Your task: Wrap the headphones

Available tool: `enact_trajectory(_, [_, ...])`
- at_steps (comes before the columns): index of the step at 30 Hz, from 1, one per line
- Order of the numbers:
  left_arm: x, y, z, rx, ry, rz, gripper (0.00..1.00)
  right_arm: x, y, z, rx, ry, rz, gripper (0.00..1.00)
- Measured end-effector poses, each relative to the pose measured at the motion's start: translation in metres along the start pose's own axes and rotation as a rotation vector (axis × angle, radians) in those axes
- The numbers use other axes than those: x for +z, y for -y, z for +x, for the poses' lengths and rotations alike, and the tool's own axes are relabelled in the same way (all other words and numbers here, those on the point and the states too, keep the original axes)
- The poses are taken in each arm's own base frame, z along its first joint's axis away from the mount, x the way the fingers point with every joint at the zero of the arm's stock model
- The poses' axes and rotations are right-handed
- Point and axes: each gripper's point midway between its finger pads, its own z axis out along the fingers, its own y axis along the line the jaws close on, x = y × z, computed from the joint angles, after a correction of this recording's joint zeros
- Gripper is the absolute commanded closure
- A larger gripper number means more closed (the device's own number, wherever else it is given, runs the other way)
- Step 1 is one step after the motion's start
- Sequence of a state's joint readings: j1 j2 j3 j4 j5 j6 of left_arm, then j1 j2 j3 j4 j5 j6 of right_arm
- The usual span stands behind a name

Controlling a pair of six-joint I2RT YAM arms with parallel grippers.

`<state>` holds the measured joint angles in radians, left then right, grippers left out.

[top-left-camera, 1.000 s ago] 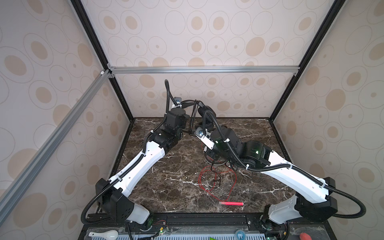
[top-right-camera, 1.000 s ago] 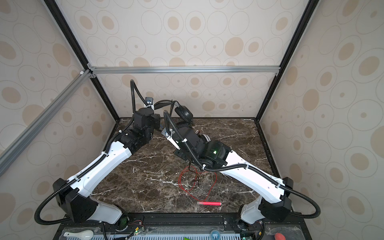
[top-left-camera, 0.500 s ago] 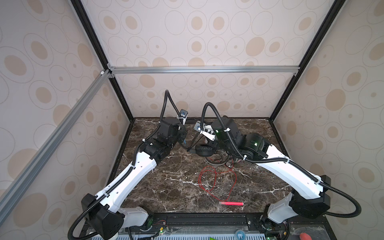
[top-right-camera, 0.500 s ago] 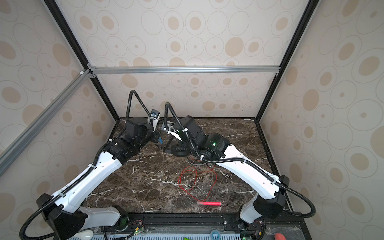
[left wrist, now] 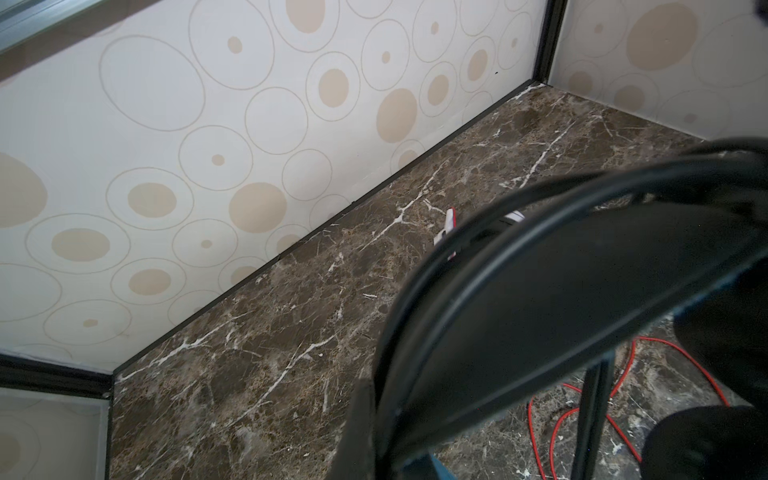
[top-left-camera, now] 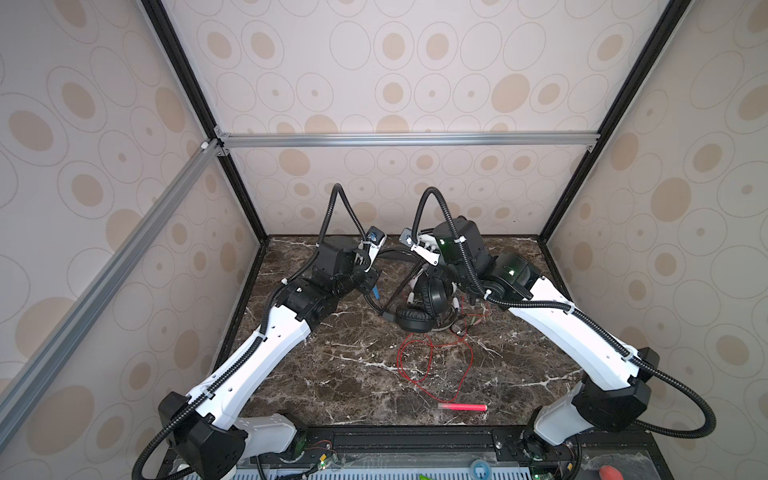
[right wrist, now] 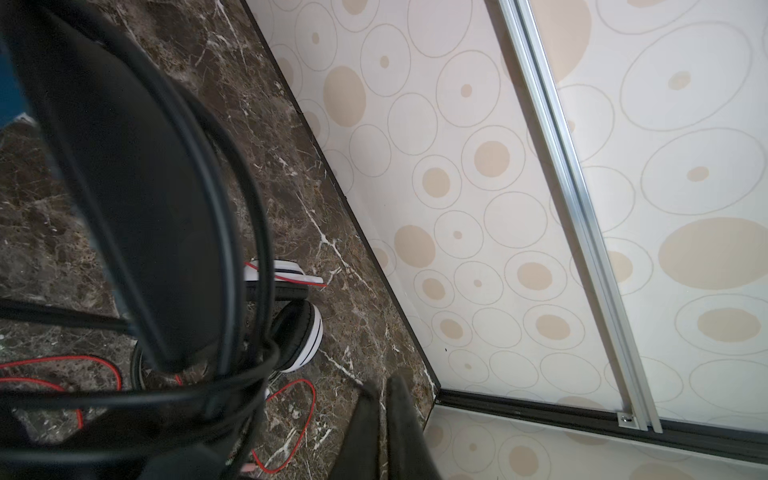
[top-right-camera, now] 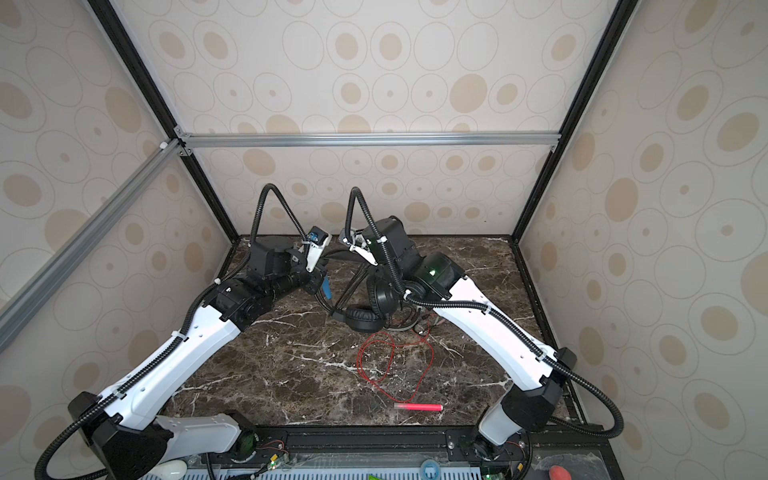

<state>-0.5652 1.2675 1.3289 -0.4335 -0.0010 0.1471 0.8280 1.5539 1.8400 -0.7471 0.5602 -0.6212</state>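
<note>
On the desk (top-left-camera: 332, 374) the black headset (top-left-camera: 432, 297) stands propped, the white headset (right wrist: 305, 336) just beside it. The left gripper (top-left-camera: 371, 279) has its jaws clamped on the black headband. The right gripper (right wrist: 381, 388), close by, has its jaws almost closed and apparently empty. I'd hold the band steady and pinch the black cable (right wrist: 257, 232) near it.

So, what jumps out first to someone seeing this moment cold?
Two white arms meet over a black headset at the back of the marble table, its band raised off the surface. In front of it a thin red cable sprawls in loose loops, running to a bright pink stick near the front edge.
</note>
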Motion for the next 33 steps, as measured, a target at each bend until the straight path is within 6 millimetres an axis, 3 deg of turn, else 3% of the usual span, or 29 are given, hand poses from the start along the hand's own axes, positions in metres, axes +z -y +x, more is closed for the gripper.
enact_trajectory(19, [-0.029,0.012,-0.049,-0.027,0.111,0.125,1.00,0.048,0.027,0.075,0.485,-0.037,-0.069,0.86])
enact_trajectory(33, [-0.061,0.017,-0.128,-0.128,0.277,0.249,1.00,0.061,0.000,0.081,0.735,0.111,-0.194,0.82])
